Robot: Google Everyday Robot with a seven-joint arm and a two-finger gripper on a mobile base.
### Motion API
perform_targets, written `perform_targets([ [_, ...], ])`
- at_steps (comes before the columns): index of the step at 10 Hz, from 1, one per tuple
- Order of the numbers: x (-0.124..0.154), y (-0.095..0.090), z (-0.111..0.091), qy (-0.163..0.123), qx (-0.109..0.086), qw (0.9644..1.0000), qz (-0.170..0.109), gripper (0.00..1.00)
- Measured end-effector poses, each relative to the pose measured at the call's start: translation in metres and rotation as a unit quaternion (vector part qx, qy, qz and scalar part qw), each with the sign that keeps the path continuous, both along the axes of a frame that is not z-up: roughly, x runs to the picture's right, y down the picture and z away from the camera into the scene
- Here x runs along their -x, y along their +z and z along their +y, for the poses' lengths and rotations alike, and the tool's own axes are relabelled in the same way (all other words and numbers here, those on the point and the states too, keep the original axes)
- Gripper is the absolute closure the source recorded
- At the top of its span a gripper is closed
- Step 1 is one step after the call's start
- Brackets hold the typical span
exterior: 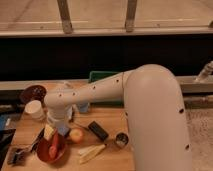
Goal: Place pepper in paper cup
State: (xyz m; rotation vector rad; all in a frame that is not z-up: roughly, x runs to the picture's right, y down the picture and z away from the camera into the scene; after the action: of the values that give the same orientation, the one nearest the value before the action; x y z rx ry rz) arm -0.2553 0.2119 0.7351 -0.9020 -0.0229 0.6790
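Reaching across the wooden table [112, 117] from the right, the white arm [100, 90] is bent down at the near left, where the gripper [50, 137] is held just over the red bowl [42, 156]. Its fingers are seen spread apart, with nothing clasped between them. The pepper [53, 150] is found lying inside the red bowl, directly under the gripper. The paper cup [34, 110] is stood upright farther back and to the left, apart from the bowl. A dark maroon bowl [33, 93] is placed beyond that cup. A round yellow-orange fruit [76, 135] is set just right of the red bowl, with a black block [98, 131] further right. A blue cup [83, 107] is partly hidden behind the arm.
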Motion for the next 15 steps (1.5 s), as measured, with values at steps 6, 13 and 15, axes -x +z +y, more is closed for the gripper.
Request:
perform_targets([
  [6, 0.001, -0.003, 0.007, 0.006, 0.006, 1.0, -0.002, 0.91],
  [13, 0.011, -0.051, -0.032, 0.007, -0.032, 0.9985, -0.045, 1.0],
  [15, 0.018, -0.088, -0.065, 0.003, -0.066, 0.9951, -0.073, 1.0],
])
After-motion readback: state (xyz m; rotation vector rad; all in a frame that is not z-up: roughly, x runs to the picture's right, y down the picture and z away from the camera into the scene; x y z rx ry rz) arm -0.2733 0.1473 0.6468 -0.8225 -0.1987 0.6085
